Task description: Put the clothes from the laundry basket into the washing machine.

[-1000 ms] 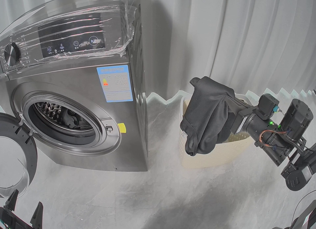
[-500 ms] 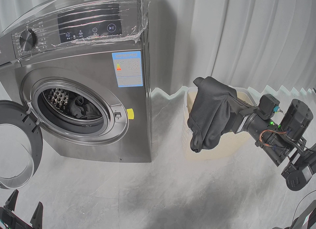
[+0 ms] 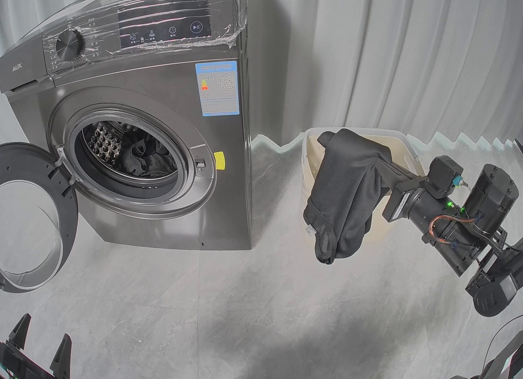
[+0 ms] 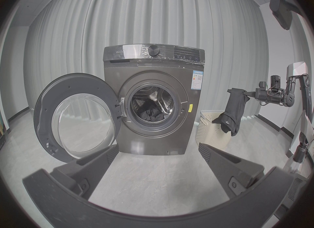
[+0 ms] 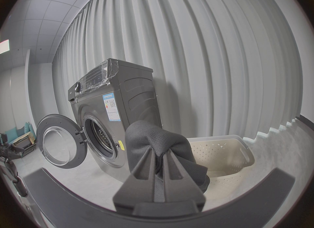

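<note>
Dark garment [image 3: 348, 195] clamped between right jaws, hanging.

The black right arm [image 3: 422, 212] has a copper cable [image 3: 434, 224], green lights [image 3: 450, 204] and grey wedge-fingered pincer [image 5: 159, 151].

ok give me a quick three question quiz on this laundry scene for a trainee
1. True or false: the washing machine door stands open.
2. Which gripper's jaws are shut on the dark garment?
3. Fill in: dark clothes already lie in the machine's ___.
Key: 1 true; 2 the right gripper; 3 drum.
</note>
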